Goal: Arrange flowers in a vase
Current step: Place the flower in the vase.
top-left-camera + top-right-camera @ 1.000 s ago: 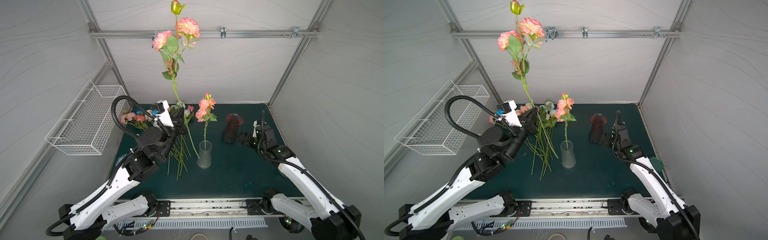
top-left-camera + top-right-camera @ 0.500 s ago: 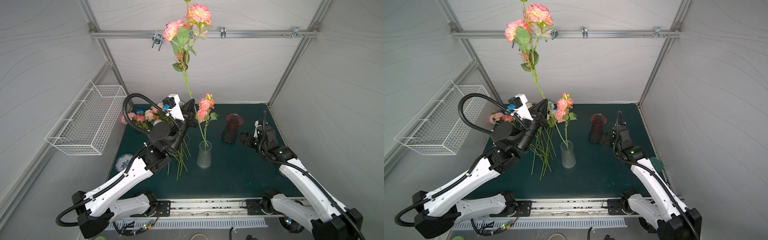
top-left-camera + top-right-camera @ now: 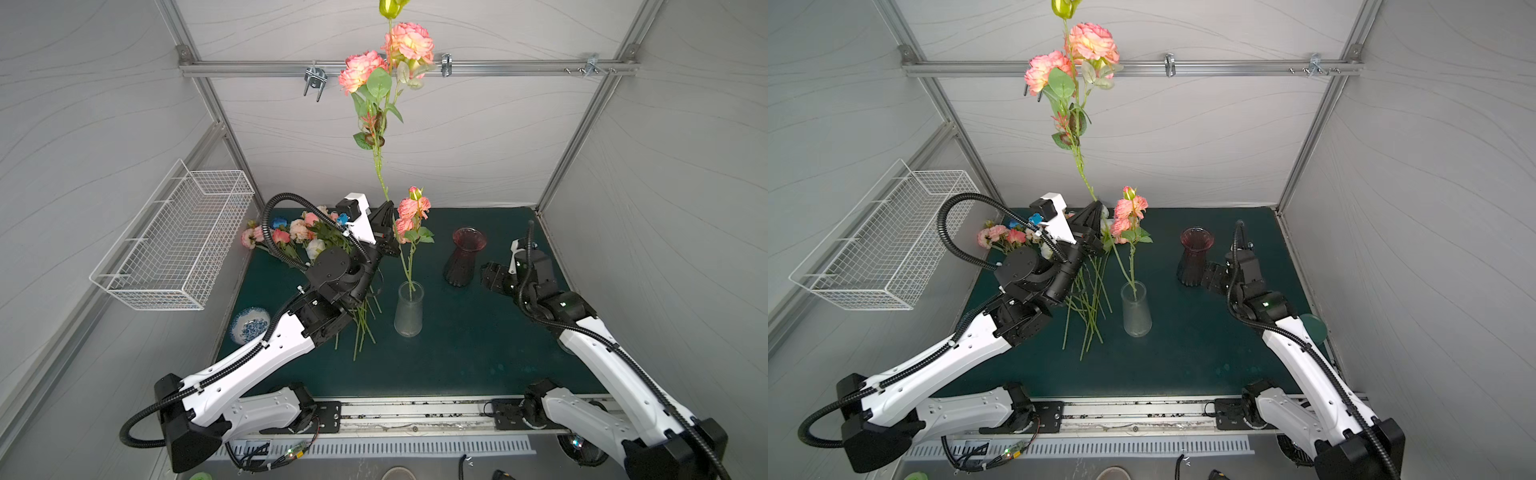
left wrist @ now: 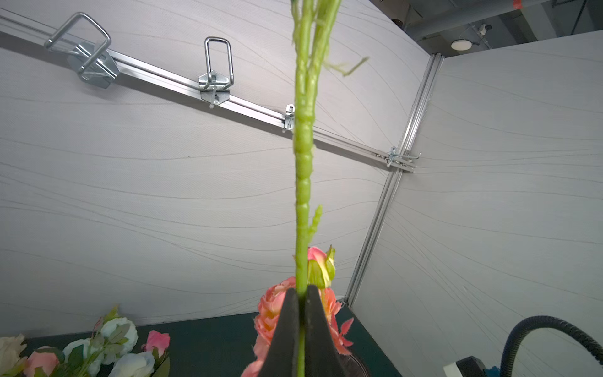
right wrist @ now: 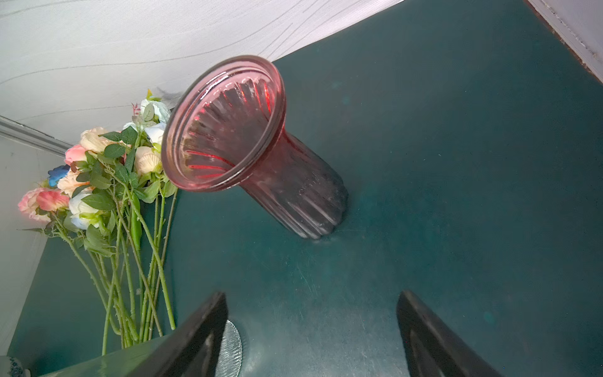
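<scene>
**Desk:** What does the left claw (image 4: 301,295) have?

**Photographer:** Its black tapered jaws are pinched tight on a knobbly, plastic-looking green stem (image 4: 303,163) that runs straight up out of the tips. In both top views that stem belongs to a tall rose spray (image 3: 409,41). Two ruffled peach-pink blooms and a yellow-green bud stand at the upper centre of the frame. Below the claw the stem slants down to the mouth of a clear glass vase (image 3: 409,309). Whether its tip is inside, I cannot tell.

**Desk:** Anything in that vase already?

**Photographer:** A shorter pink rose spray (image 3: 409,212) stands upright in it, its blooms just beside the claw.

**Desk:** And the right claw (image 5: 312,295)?

**Photographer:** Spread wide and holding nothing. It sits at centre right, just beside a red ribbed glass vase (image 3: 463,257) with a flared rim, and the two are not touching.

**Desk:** The other flowers?

**Photographer:** The loose flowers (image 3: 291,235) lie left of centre, partly under the left arm. They are pink, peach and white, with one deep blue rose (image 5: 58,173). Their thorny stems fan toward the bottom of the frame.

**Desk:** The setting?

**Photographer:** A dark green mat (image 3: 457,353) covers the table. Pale wavy-grained panels wall it in, and an aluminium rail (image 3: 519,68) with hooks crosses the top. A white wire basket (image 3: 174,241) hangs at left, and a blue-patterned dish (image 3: 249,324) sits at the mat's lower-left edge.
</scene>
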{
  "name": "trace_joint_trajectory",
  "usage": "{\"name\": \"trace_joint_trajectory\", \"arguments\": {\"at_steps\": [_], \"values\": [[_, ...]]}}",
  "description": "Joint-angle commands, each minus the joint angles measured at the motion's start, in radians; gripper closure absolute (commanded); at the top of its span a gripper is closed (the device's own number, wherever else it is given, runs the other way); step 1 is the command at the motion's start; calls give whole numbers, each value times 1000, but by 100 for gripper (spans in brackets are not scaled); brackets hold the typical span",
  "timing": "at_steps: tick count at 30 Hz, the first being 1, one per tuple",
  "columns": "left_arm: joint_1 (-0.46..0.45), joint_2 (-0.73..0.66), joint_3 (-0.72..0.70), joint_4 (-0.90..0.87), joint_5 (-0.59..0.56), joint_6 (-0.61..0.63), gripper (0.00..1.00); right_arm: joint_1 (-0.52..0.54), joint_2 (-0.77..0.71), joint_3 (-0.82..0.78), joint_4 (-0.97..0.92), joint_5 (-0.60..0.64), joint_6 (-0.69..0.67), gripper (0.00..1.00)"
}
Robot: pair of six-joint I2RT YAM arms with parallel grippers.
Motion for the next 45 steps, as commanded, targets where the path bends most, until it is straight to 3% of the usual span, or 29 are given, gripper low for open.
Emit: {"name": "trace_joint_trajectory", "arguments": {"at_steps": [1, 12, 31, 45], "values": [[-4, 0, -18, 88, -37, 24, 100, -4, -18, 27, -22, 12, 3, 17], [-37, 5, -74, 96, -80, 48, 100, -4, -28, 20, -24, 14, 3, 17], [-158, -55, -240, -43, -242, -53, 100, -3, -60, -3, -26, 12, 9, 17], [-191, -50, -288, -136, -266, -133, 96, -4, -74, -15, -29, 4, 13, 17]]}}
